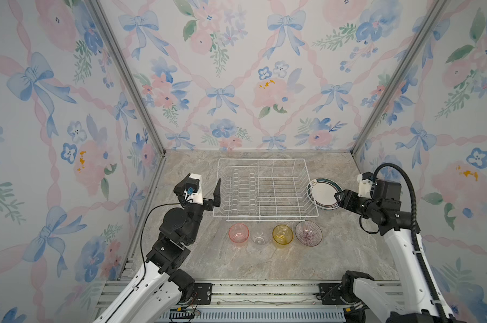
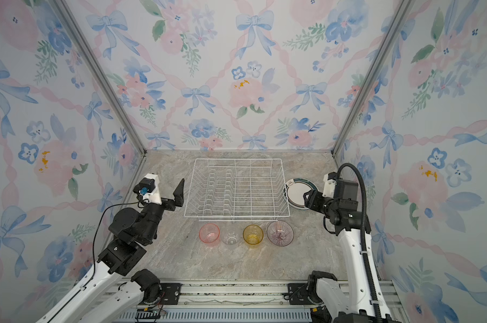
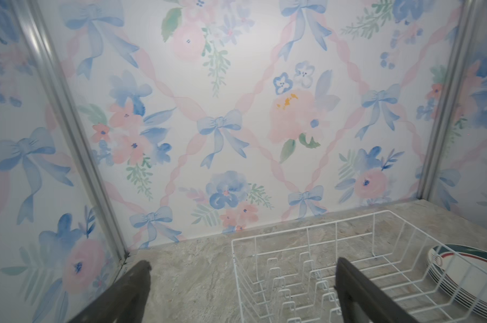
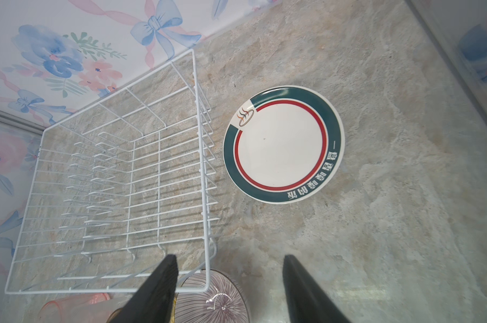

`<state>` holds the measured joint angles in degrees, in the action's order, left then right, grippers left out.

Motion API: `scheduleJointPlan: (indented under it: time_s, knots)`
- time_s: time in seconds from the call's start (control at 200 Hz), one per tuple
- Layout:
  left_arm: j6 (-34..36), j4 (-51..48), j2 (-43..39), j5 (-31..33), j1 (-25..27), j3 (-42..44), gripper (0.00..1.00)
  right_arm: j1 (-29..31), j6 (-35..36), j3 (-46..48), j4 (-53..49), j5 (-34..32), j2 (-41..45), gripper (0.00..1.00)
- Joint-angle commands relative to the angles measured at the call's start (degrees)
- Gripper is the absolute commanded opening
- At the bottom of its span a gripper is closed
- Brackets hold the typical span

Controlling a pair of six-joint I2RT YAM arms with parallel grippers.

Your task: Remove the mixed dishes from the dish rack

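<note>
The white wire dish rack (image 1: 264,216) (image 4: 201,167) stands empty mid-table. Right of it lies a stack of white plates (image 1: 322,193) (image 4: 281,142) with dark green and red rims. In front of the rack stand a pink tumbler (image 1: 238,235), a clear tumbler (image 1: 259,237), a yellow tumbler (image 1: 282,235) and a purple-striped bowl (image 1: 308,233) (image 4: 211,302). My left gripper (image 3: 241,265) is open wide and empty beside the rack's left end, one finger (image 1: 217,193) raised at its edge. My right gripper (image 1: 339,200) (image 4: 229,260) hovers open and empty over the plates' near right side.
Floral walls close the table on the left, back and right. The metal rail (image 1: 264,290) with both arm bases runs along the front edge. Bare marble-patterned table (image 1: 264,263) lies between the tumblers and the rail.
</note>
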<state>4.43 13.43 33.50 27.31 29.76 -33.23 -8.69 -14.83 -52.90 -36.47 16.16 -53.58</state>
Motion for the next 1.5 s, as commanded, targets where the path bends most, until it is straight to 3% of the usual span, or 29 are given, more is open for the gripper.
scheduleJointPlan:
  time_s: [0.0,0.105,0.21,0.295,0.4,0.565,0.735,0.95,1.16,1.495]
  knots:
    - [-1.44,7.78,-1.21,7.84,-4.29,4.72,0.98,-0.54,-0.89,3.10,5.89,-5.01,2.89,0.68]
    - [-4.75,9.98,1.17,5.99,-11.00,9.52,0.98,-0.51,-1.10,7.18,11.04,-8.77,5.87,0.76]
    - [-11.87,12.99,7.15,-1.67,-19.78,13.35,0.98,-0.47,-0.11,9.51,13.87,-11.28,7.95,0.78]
    - [-12.30,16.89,12.44,-4.71,-23.51,15.44,0.98,-0.49,1.44,11.08,15.29,-12.63,8.97,0.79]
    - [-8.56,24.61,19.76,-5.13,-23.87,17.58,0.98,-0.45,2.69,12.74,16.85,-13.74,9.07,0.79]
    - [-9.26,39.56,34.71,-7.88,-24.05,20.61,0.98,-0.38,1.84,15.43,21.50,-15.35,7.82,0.79]
    - [-5.95,46.42,46.21,-8.85,-23.39,19.39,0.98,-0.11,3.11,17.70,25.57,-16.45,6.57,0.83]
    - [-3.35,70.66,58.62,-7.87,-22.77,24.72,0.98,1.01,4.62,25.80,39.47,-18.33,5.66,0.86]
    - [-4.30,62.68,57.39,-7.39,-22.81,21.73,0.98,3.41,7.97,31.30,52.29,-20.48,-0.72,0.86]
    - [-4.08,62.89,57.47,-8.28,-23.04,21.81,0.98,11.08,9.96,33.59,80.38,-25.50,-22.33,0.86]
